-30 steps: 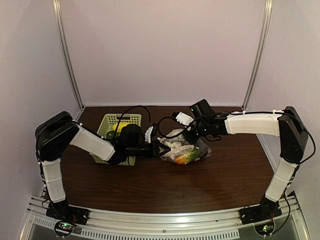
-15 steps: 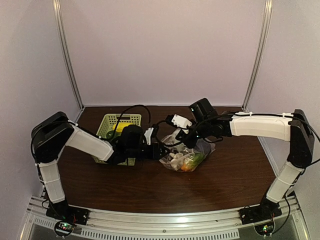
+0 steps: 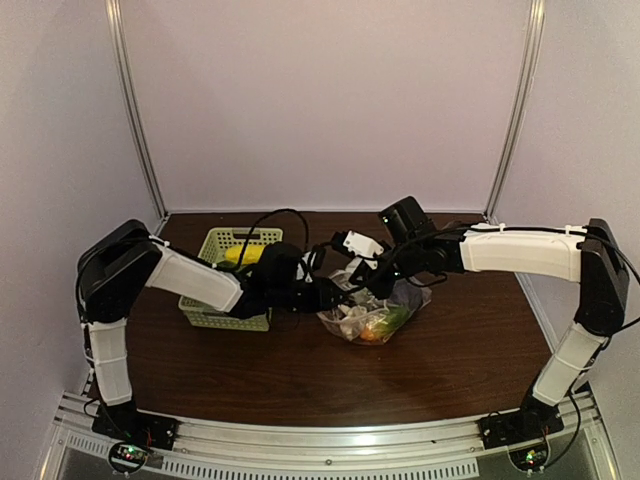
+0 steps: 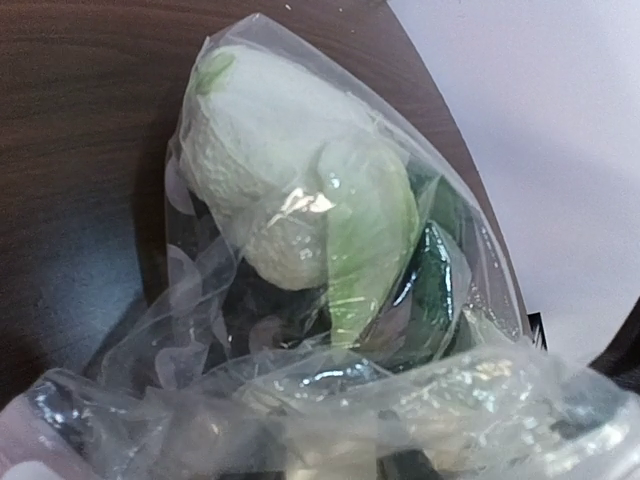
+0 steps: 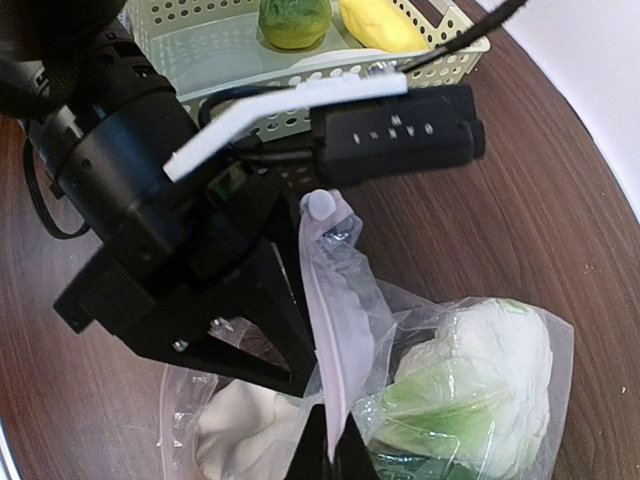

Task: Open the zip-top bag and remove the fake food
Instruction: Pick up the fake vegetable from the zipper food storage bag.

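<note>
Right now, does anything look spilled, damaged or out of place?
Nothing spilled or damaged. The zip-top bag is crumpled, its zip strip pinched in the right claw, the fake food inside; the basket stands upright.

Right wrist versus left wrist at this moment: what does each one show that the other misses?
Only the right wrist: the pale green basket holding a green piece and a yellow piece, the left claw beside the pale zip strip of the zip-top bag, and the right claw pinching that strip.
Only the left wrist: a close look at a glossy dark green piece tucked behind the green leaf.
Both: the zip-top bag, the whitish lumpy piece inside it, and the brown table.
</note>
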Robot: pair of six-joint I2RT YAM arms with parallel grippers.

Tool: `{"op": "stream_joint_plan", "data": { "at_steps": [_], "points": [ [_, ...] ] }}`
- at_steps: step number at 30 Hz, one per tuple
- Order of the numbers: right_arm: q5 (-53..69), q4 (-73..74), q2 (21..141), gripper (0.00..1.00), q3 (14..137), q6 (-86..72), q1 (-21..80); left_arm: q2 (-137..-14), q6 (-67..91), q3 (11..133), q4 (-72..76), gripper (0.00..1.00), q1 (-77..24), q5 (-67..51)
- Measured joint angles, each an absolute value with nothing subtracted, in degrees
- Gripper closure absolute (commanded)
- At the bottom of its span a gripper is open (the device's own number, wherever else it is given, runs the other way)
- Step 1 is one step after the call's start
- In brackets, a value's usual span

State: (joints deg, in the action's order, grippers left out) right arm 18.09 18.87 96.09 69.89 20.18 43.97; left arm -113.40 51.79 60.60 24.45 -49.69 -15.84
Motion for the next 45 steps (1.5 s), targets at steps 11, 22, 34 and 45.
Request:
{"op": "stream_joint_plan", "data": {
  "at_steps": [11,22,34,45],
  "points": [
    [18.7,19.18,96.77,1.0,69.89,20.16,44.03,-119.96,50.89,69.36,14.22,0.61,-51.16,-15.84],
    [18.33,20.12,97.3,1.0,69.91,20.14,43.97,-127.09,50.39,78.76,12.25,0.56,-51.05,-19.33],
    [18.09,20.38,97.3,1.0,69.91,20.18,44.38,-123.31,49.28,71.11,17.26,0.48,-51.4,-23.29],
    [18.22,20.51,97.3,1.0,69.91,20.18,44.38,-123.85,46.68,72.79,14.66,0.45,-52.62,-23.79]
  ]
}}
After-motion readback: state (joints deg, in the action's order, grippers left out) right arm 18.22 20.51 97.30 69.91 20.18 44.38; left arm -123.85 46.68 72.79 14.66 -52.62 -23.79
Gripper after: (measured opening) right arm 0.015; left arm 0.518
